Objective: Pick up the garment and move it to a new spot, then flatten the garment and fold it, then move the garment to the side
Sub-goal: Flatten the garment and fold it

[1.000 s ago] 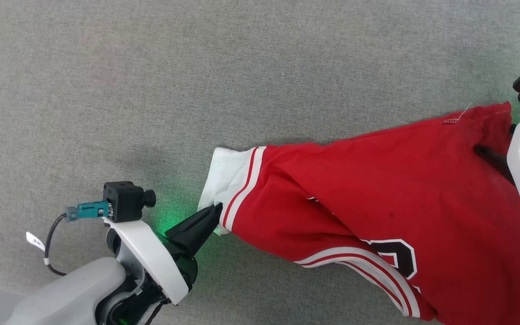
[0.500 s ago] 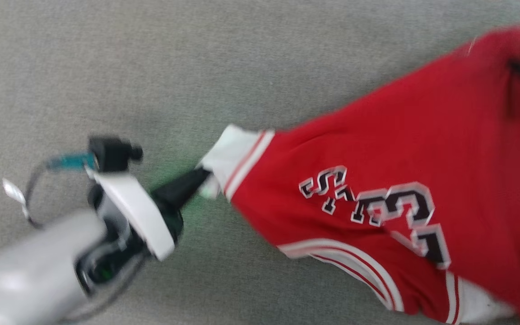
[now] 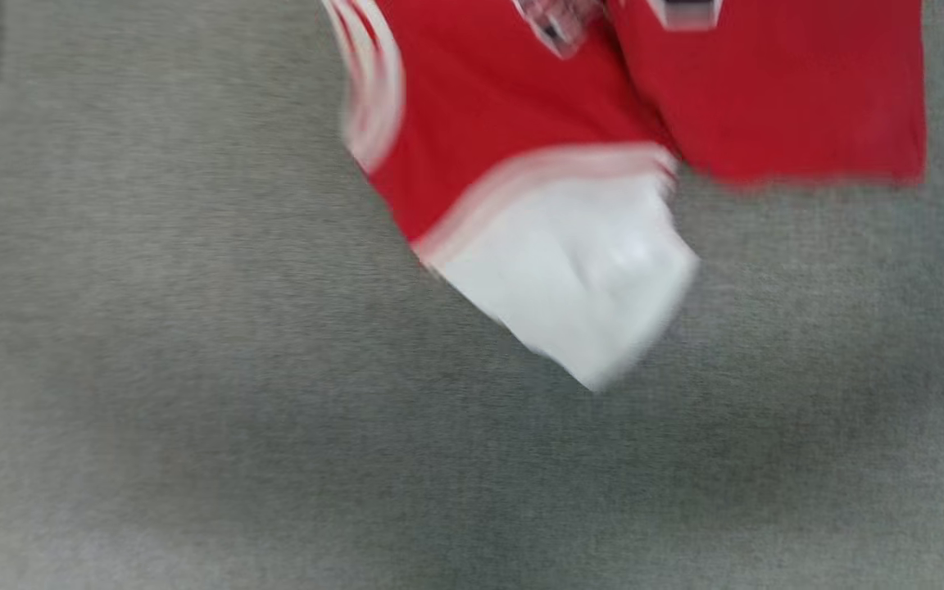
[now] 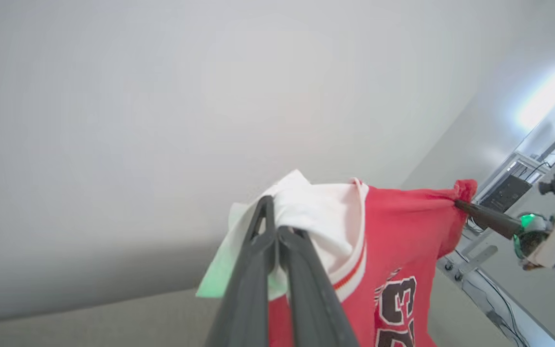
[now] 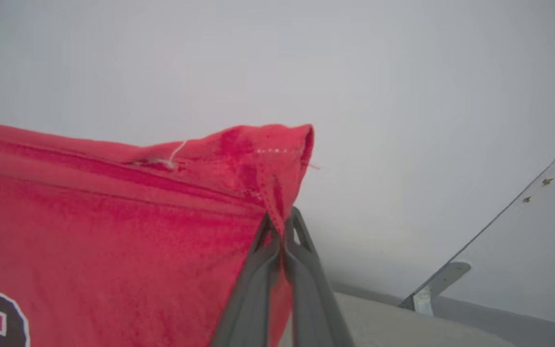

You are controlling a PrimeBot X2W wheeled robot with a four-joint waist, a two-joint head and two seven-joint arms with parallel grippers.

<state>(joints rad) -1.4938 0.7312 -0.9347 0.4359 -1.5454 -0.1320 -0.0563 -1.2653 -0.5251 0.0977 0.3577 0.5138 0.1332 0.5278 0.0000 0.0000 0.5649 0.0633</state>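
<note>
Left jaws and right jaws are both pinched tight on the garment [image 4: 403,231], and it's lifted, strung between them!

Head view: it's all blur, but the red body runs across twelve o'clock. A white sleeve panel [image 3: 578,270] dangles to the centre above the grey surface [image 3: 193,426].

Left wrist view: my left fingers [image 4: 253,270] clamp a white sleeve panel dead centre. The red cloth hangs away toward four o'clock, with black numerals [image 4: 395,303] down at five. Out at three o'clock my right fingers [image 4: 487,219] nip a red corner.

Right wrist view: that bunched red corner sits squeezed at the fingertips in the centre. The fabric spreads off to nine o'clock, with a loose white thread [image 5: 176,153] at eleven.
</note>
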